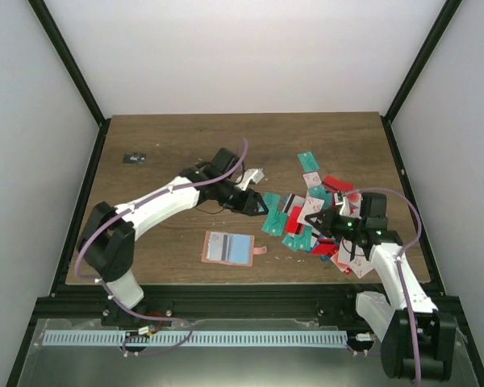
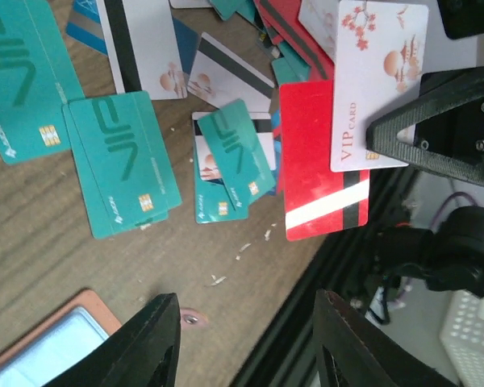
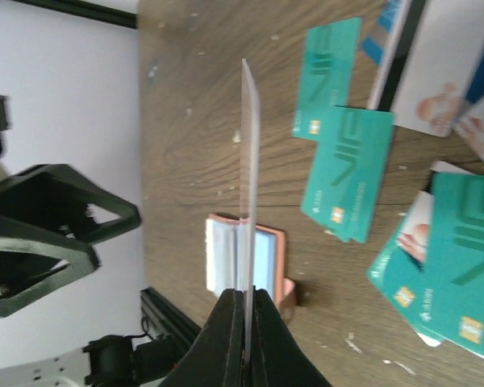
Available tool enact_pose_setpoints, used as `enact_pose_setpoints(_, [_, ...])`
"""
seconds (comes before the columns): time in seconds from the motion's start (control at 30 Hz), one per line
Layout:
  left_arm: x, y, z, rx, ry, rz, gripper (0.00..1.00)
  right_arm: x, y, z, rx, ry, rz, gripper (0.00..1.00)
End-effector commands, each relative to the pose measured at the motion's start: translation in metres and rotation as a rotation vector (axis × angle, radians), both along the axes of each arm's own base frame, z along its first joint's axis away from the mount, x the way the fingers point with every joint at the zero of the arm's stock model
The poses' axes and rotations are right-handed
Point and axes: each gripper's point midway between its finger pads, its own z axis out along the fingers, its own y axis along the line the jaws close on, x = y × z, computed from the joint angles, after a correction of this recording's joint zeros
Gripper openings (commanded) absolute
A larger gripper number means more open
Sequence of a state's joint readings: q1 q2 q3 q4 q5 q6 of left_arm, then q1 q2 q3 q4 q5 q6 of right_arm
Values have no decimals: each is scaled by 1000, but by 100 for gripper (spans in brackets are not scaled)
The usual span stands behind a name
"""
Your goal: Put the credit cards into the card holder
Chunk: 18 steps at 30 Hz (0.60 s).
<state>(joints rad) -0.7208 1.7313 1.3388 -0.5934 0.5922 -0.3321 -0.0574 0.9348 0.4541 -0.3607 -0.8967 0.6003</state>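
Note:
The salmon-pink card holder lies open on the table, blue-grey pockets up, left of the pile of credit cards. My right gripper is shut on a white-pink VIP card, held edge-on above the table with the holder behind it. My left gripper is open and empty, hovering by the pile's left edge. In its wrist view the gripper frames bare wood, with teal cards, a red card and the holder's corner around.
A tiny dark object lies at the far left of the table. A black frame rail runs along the near edge. White walls with black posts close in both sides. The left gripper's black finger shows in the right wrist view.

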Motion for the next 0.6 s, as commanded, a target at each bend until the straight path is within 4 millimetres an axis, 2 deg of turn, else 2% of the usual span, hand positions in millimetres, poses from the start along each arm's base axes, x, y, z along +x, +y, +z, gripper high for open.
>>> enact_pose_setpoints(0.0, [-1, 0, 35, -206, 24, 13, 51, -2, 15, 52, 101, -110, 80, 1])
enact_pose_setpoints(0.17, [-14, -4, 55, -351, 31, -53, 60, -8, 28, 83, 217, -180, 151, 1])
enact_pose_setpoints(0.3, [-20, -9, 60, -436, 64, -83, 64, -15, 35, 95, 265, -205, 199, 1])
enact_pose_setpoints(0.43, [-24, -17, 66, -537, 113, -112, 65, -18, 37, 102, 271, -219, 216, 1])
enact_pose_setpoints(0.57, [-27, -26, 68, -600, 167, -141, 62, -19, 37, 100, 271, -212, 209, 1])
